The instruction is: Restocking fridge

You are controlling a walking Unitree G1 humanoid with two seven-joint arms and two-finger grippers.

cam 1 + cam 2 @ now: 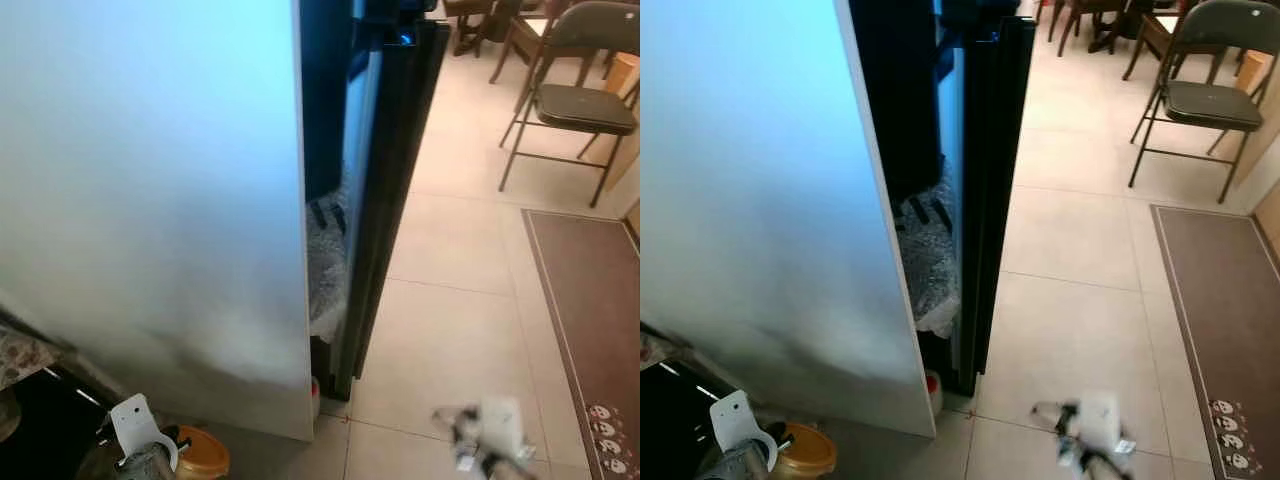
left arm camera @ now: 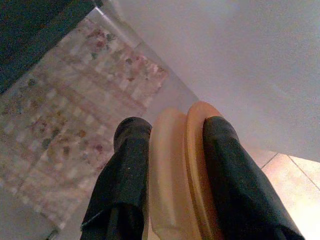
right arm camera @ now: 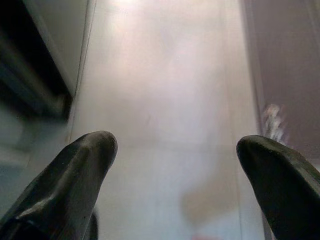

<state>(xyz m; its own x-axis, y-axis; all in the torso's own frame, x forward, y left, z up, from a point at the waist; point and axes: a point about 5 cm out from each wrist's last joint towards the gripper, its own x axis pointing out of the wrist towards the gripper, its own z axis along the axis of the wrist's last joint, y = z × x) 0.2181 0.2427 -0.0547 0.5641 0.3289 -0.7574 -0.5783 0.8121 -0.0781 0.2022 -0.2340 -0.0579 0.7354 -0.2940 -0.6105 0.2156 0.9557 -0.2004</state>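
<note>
The fridge [image 1: 150,200] stands right in front of me, its pale side panel facing me. Its black door [image 1: 390,180] is ajar, and a grey-white bag [image 1: 325,260] shows in the gap low down. My left gripper [image 2: 172,135] is shut on an orange-tan lidded jar [image 2: 175,170], one black finger on each side. That jar [image 1: 205,455] sits low at my left, beside the fridge's bottom corner. My right gripper [image 3: 175,150] hangs open above the tiled floor with nothing between its fingertips [image 3: 85,155]; its arm [image 1: 485,440] looks blurred.
A patterned cloth [image 2: 60,125] covers a surface at my left. A dark folding chair [image 1: 575,100] stands at the back right, and a brown mat [image 1: 590,320] lies along the right side. Pale floor tiles [image 1: 450,320] stretch beside the door.
</note>
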